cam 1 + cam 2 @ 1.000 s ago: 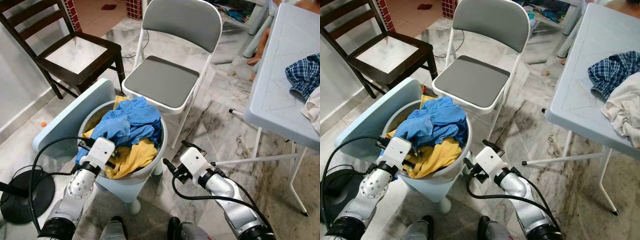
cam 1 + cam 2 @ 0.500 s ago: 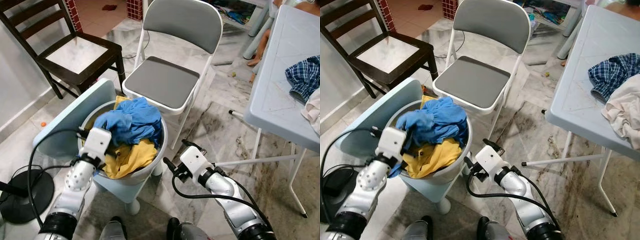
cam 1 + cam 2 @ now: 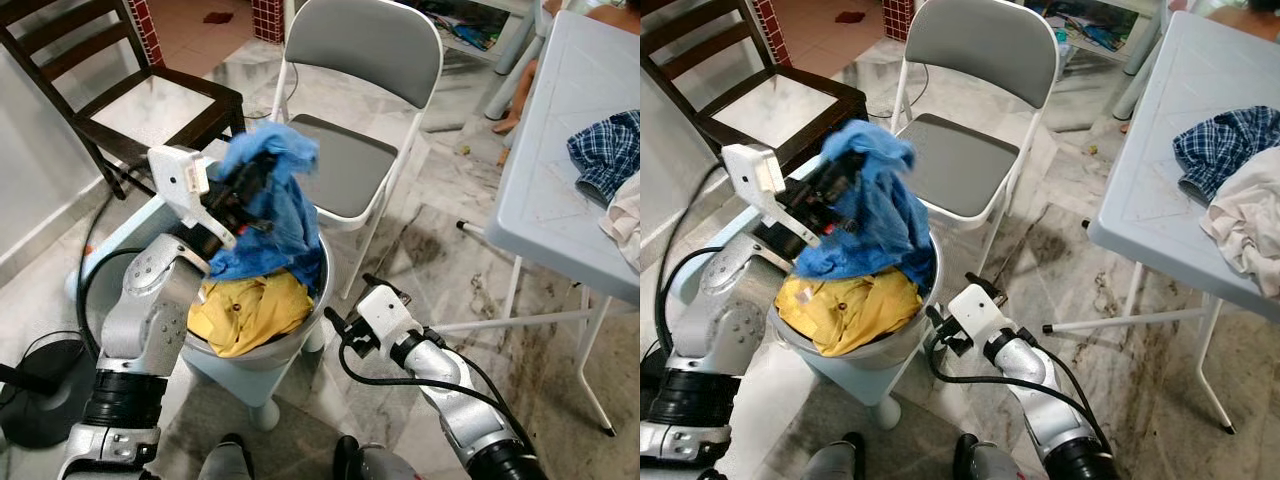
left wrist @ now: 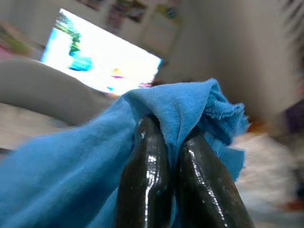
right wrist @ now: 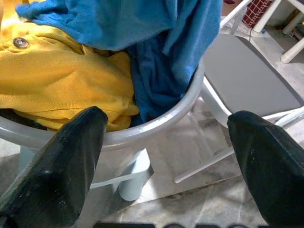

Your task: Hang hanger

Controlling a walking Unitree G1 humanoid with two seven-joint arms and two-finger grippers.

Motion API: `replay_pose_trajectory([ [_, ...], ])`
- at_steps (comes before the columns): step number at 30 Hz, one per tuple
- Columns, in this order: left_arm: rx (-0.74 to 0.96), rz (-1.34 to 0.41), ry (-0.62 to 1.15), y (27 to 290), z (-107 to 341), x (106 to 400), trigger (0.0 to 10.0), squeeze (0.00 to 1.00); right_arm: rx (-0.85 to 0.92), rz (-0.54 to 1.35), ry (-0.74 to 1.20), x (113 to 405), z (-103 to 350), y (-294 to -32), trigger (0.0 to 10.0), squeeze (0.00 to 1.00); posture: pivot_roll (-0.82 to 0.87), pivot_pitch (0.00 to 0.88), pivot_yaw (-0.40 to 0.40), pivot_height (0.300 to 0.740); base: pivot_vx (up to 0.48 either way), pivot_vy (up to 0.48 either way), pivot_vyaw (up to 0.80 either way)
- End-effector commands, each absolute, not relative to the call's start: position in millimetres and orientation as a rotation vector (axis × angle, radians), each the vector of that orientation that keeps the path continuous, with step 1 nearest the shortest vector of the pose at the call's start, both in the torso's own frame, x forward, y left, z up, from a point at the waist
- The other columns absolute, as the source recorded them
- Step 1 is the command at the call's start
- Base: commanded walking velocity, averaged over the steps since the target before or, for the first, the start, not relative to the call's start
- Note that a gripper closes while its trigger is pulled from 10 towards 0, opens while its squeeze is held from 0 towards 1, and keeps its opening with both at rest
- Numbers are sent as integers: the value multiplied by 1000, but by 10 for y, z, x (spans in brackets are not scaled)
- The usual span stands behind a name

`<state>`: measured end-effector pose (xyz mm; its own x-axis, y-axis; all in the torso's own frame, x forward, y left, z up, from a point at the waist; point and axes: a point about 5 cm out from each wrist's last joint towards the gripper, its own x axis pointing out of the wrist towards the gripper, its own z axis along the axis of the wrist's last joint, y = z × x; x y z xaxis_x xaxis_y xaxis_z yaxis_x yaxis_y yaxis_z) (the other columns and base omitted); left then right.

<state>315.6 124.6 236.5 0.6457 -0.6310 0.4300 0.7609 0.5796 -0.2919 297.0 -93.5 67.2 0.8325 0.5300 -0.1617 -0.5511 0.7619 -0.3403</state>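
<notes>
A: So, why have we got the blue cloth (image 3: pixel 268 200) pulled up like that?

B: Our left end effector (image 4: pixel 176 156) has its two fingers pinched together on a fold of it, up above the tub (image 3: pixel 318 300). We judge it is being lifted clear so that we can get at what lies under it. The lower part of the cloth hangs into the tub, just inside the rim at about three o'clock.

A: And the right one?

B: Our right end effector (image 5: pixel 166 156) is spread wide with nothing in it, low beside the tub at roughly four o'clock, pointed at the rim. It looks parked there, ready to help.

A: What is left in the tub?

B: A yellow shirt (image 3: pixel 246 310), bunched at the six o'clock side, with a button showing.

A: Where is the hanger, then?

B: We cannot see one. It may be under the clothes, but we cannot tell. So we can say nothing about which way it points.

A: Then the cloth, how does it lie?

B: Its long axis runs from the pinched top, near eleven o'clock above the tub, down toward the rim at three. The free end points down.

A: Anything near to drape it on?

B: The grey chair (image 3: pixel 345 165) stands just behind the tub at one o'clock, and the counter (image 3: pixel 560 200) is well off at three.
</notes>
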Motion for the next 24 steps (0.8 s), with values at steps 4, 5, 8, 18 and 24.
replay_pose_trajectory([
  [4,-717,-1064,-257,1042,2569,2927,0,0,-392,580,62,2974,642,-933,10000,0,191,197,-41,740,0,0,0],
  [5,-741,-1062,-242,1053,2555,2916,0,0,-393,578,62,2976,642,-931,10000,0,192,198,-40,740,0,0,0],
  [8,-744,-1009,-183,1118,2418,2931,0,0,-401,577,68,2974,626,-934,10000,0,194,201,-41,740,0,0,0],
  [18,-765,-752,47,1475,1799,2883,4392,0,-417,601,86,2956,572,-919,10000,0,209,215,-61,740,0,0,0],
  [24,-721,-546,125,1674,1391,2886,10000,0,-423,613,89,2952,569,-914,10000,0,213,223,-72,740,0,0,0],
])
